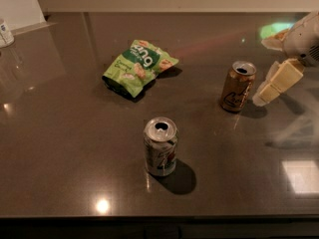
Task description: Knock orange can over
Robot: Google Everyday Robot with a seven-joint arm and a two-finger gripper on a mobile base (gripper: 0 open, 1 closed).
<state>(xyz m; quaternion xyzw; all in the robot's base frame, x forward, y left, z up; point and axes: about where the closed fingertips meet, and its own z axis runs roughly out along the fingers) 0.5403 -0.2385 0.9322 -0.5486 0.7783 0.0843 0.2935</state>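
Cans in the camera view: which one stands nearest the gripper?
The orange can, upright at the right, close beside the gripper. The white-and-green can stands much farther away, nearer the camera.

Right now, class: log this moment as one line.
hand: just right of orange can | orange can: upright on table | task: not done

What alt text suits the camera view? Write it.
The orange can stands upright on a dark table, the gripper close beside its right. A white-and-green can stands nearer the camera; a green snack bag lies farther left.
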